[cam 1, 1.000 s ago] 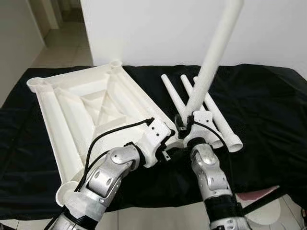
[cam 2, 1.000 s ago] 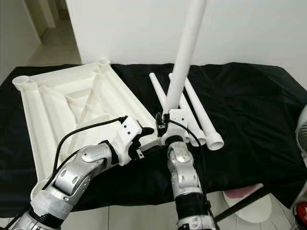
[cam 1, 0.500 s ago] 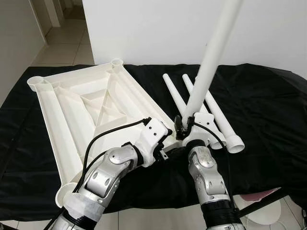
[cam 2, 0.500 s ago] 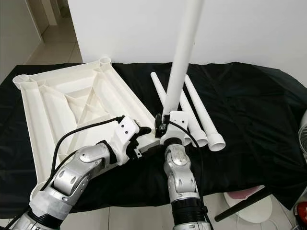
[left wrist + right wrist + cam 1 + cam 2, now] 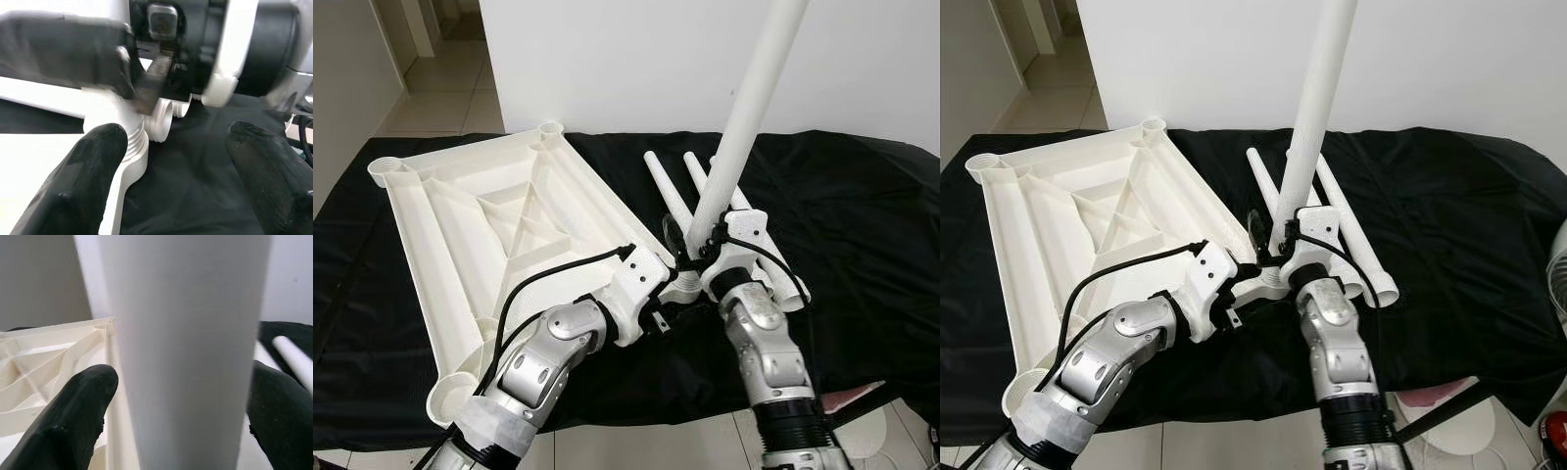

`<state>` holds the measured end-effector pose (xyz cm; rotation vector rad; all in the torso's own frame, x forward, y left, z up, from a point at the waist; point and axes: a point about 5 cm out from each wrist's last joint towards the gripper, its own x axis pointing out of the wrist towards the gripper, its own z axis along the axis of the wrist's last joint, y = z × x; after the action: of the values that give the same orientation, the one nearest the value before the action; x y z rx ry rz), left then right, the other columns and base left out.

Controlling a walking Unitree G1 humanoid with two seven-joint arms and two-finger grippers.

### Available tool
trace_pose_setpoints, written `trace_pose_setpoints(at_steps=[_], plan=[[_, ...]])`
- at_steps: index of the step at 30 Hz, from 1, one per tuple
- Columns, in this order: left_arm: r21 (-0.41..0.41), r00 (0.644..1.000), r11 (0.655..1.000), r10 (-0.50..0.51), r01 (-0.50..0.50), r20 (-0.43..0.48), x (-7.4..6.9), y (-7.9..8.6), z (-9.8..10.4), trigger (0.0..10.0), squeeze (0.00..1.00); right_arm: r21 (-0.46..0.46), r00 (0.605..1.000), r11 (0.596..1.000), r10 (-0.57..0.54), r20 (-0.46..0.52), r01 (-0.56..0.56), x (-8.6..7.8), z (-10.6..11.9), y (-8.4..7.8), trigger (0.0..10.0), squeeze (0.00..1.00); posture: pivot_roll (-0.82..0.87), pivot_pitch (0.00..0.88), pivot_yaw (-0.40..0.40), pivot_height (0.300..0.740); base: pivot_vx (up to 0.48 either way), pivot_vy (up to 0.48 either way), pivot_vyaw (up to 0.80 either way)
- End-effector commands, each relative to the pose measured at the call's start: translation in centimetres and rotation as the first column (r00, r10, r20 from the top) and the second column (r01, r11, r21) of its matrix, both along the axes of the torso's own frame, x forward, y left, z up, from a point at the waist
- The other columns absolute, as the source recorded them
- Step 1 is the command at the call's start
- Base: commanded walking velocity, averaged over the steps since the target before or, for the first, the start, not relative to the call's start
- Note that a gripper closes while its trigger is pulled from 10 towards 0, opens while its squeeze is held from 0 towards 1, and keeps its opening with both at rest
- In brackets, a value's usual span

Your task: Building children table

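A black cloth covers the work surface, which stands against a white wall. A tiled floor runs off through a doorway at the far left.

The white tabletop lies upside down on the cloth's left half, ribs facing up, with round sockets at its corners. Its long axis runs from the near left edge toward the far wall.

The right gripper is clamped around the lower part of one white leg, with a black finger on each side of the tube. The leg stands nearly upright, tilted slightly toward the right, its top reaching past the picture edge. Its foot sits at the socket on the tabletop's near right corner.

The left gripper hangs just beside that socket with its fingers spread apart and nothing gripped between them.

Three spare legs lie flat on the cloth right of the tabletop, side by side, running from far to near.
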<state>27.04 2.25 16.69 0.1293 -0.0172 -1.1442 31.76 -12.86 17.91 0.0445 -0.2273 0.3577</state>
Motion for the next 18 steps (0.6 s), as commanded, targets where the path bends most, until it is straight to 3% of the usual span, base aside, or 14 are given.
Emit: trace_pose_setpoints(at_steps=[1,10,18], plan=[[0.011,1.000,1.000,-0.007,0.007,0.012,-0.1,0.0,0.1,10.0,0.00,-0.012,0.998,0.999,0.051,-0.023,-0.051,0.1,-0.4,-0.1,10.0,0.00,0.01,0.032,-0.031,0.740,0.000,0.000,0.00],[0.010,1.000,1.000,-0.008,0.008,-0.001,-0.2,-0.2,-0.1,10.0,0.00,-0.180,0.963,0.951,0.230,-0.138,-0.253,1.0,-2.8,-2.8,10.0,0.00,0.01,0.043,-0.030,0.740,0.000,0.000,0.00],[0.011,1.000,1.000,-0.019,0.019,-0.014,-0.5,-0.5,-0.3,10.0,0.00,-0.225,0.947,0.925,0.274,-0.167,-0.307,2.0,-3.1,-3.7,10.0,0.00,0.02,0.048,-0.025,0.740,0.000,0.000,0.00]])
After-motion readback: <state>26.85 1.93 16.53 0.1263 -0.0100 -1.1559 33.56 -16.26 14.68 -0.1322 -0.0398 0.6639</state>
